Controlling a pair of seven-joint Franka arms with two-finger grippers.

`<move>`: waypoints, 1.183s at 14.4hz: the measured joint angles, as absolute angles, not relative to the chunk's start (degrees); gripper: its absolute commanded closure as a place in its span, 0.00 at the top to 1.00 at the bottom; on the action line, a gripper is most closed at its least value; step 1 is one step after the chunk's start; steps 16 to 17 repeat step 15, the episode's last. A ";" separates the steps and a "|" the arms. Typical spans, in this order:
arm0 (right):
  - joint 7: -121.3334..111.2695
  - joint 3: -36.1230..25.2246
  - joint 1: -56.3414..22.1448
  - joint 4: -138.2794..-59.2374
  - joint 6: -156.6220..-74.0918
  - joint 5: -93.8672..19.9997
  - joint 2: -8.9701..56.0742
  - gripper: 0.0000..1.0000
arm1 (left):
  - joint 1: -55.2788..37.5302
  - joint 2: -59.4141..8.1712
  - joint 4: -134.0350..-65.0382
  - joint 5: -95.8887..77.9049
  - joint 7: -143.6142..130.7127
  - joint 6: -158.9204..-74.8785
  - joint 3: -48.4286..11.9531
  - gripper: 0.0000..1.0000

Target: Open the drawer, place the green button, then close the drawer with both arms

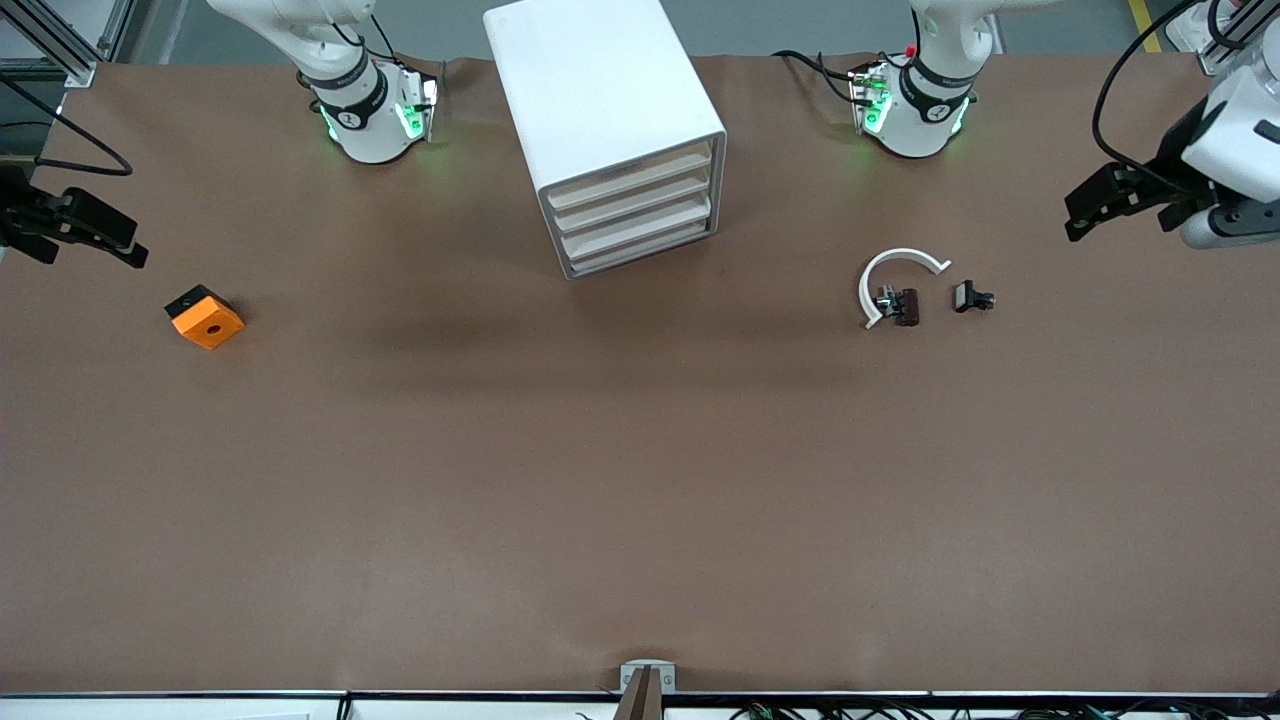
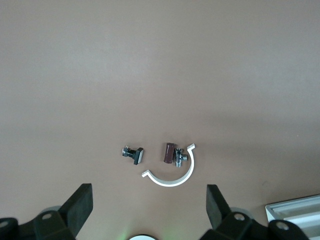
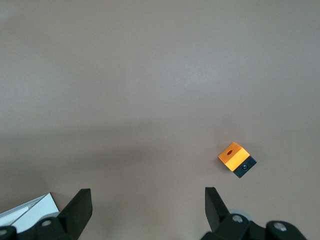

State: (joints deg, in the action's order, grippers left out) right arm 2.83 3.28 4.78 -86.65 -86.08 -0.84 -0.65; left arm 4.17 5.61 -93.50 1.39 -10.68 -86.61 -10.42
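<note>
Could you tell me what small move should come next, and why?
Probably bring the open right gripper over to the cabinet front: all three drawers look shut, and both it and the open left gripper hang empty at the table's ends.

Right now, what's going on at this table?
Nothing is being handled yet. Both arms wait at the table's ends, the left gripper and right gripper open and empty. The white cabinet stands between the bases with all three drawers shut. An orange block lies toward the right arm's end; a white curved piece and two small dark parts lie toward the left arm's. No green-capped button can be made out.
</note>
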 measured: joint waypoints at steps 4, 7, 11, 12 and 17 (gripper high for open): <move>2.82 3.28 4.78 -86.65 -86.10 -0.83 -0.65 1.00 | 4.10 7.14 -95.59 1.17 -10.68 -86.63 -10.15 1.00; 2.81 3.27 4.78 -86.65 -86.10 -0.78 -0.65 1.00 | 4.11 7.08 -95.60 1.14 -10.65 -86.80 -10.06 1.00; 2.81 3.26 4.78 -86.65 -86.10 -0.76 -0.65 1.00 | 4.08 6.33 -95.17 1.14 -10.55 -87.23 -10.08 1.00; 2.81 3.26 4.78 -86.65 -86.10 -0.76 -0.65 1.00 | 4.04 5.98 -94.84 1.14 -10.55 -87.23 -10.15 1.00; 2.81 3.25 4.78 -86.65 -86.10 -0.76 -0.65 1.00 | 3.89 5.42 -94.14 1.14 -10.55 -87.23 -10.23 1.00</move>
